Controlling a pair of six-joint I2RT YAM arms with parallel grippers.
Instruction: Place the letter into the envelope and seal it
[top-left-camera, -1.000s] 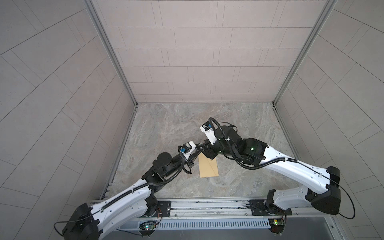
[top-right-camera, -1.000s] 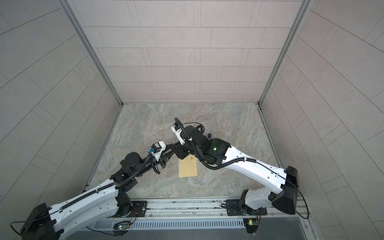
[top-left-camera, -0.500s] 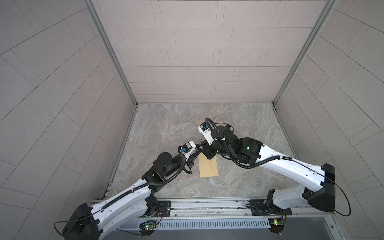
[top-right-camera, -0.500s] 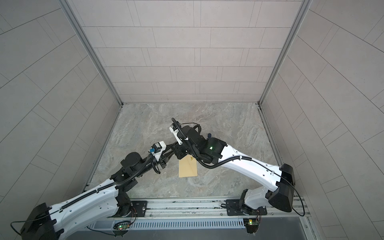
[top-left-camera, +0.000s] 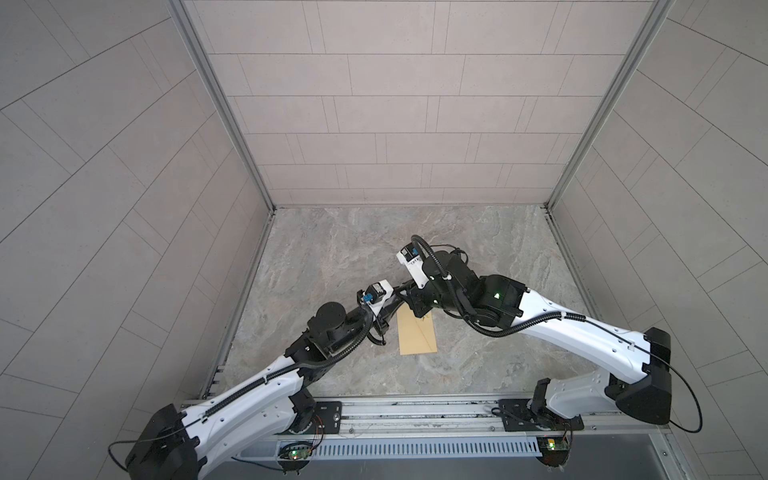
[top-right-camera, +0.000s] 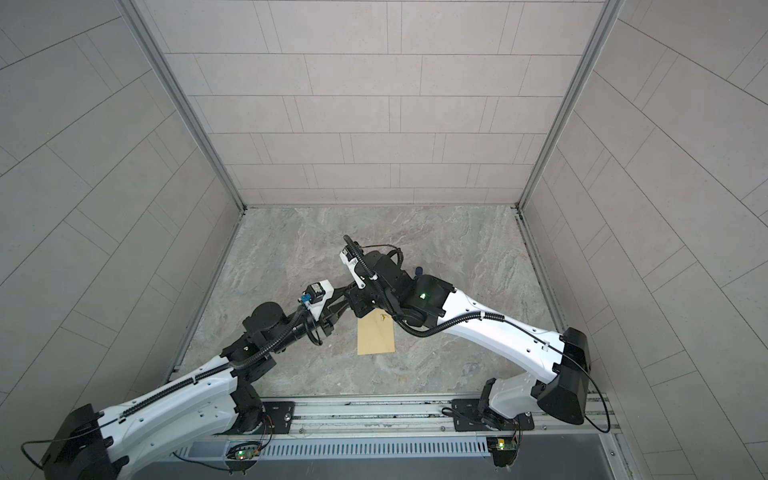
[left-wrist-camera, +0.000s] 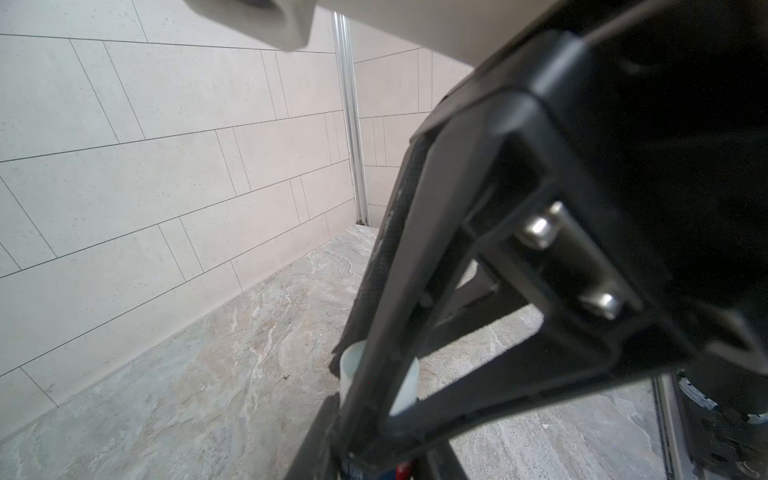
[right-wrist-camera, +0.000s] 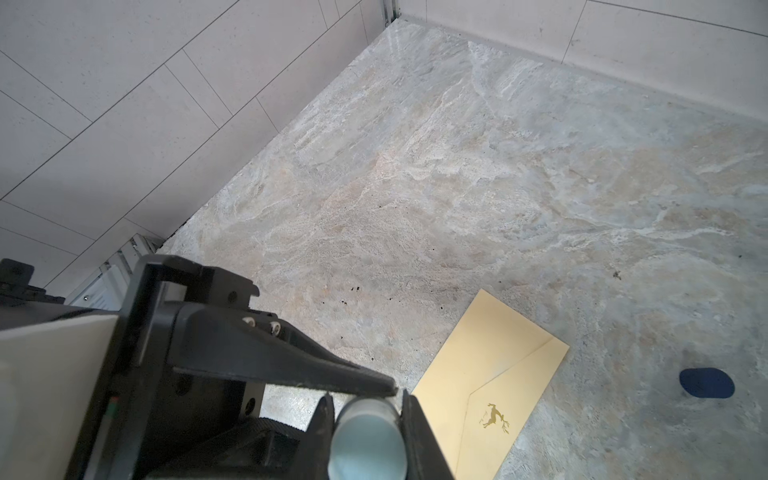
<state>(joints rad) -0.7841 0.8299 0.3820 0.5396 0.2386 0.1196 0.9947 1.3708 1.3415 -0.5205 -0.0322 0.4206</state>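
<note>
Right claw: jaws pinched on the pale end of a tube.
Left claw: nose to nose with the right one, fingers closed on the same tube's labelled end.
Tube: held off the table.
Envelope: flat on the marble, seam side up, gold deer showing, its far end under the right claw.
Blue oval: on the table, apart from the envelope.

Right end effector edged left and closed onto the pale tube.

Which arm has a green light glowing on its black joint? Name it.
The right arm: a green light glows on its black joint; the left arm shows none.
</note>
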